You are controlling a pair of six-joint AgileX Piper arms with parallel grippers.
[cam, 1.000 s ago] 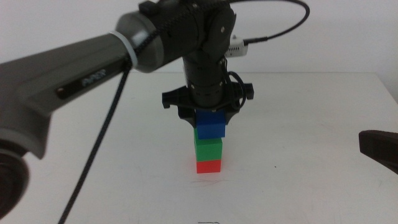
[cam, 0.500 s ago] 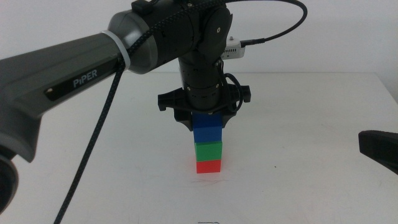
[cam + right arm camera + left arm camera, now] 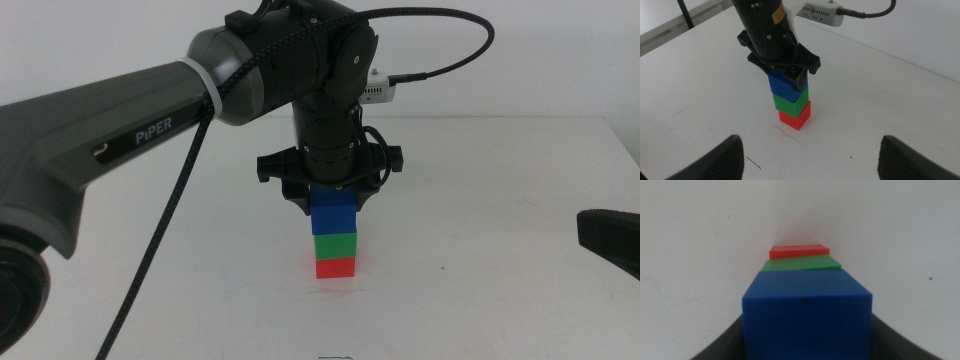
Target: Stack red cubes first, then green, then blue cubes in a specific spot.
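A red cube (image 3: 335, 267) rests on the white table with a green cube (image 3: 335, 245) on it and a blue cube (image 3: 334, 215) on top. My left gripper (image 3: 332, 198) reaches straight down from above and is shut on the blue cube, its jaws hiding that cube's upper part. In the left wrist view the blue cube (image 3: 807, 315) fills the space between the jaws, with the green cube (image 3: 801, 264) and red cube (image 3: 799, 251) edges showing beyond it. My right gripper (image 3: 810, 155) waits open off to the right, facing the stack (image 3: 791, 102).
A small white box (image 3: 378, 90) with a black cable is mounted on the left arm, near its wrist. The table's far edge (image 3: 500, 117) runs behind it. The right gripper's dark tip (image 3: 610, 240) shows at the right side.
The left gripper came down with the blue cube, which was tilted and offset above the green cube and now sits square on it. The right arm stayed still.
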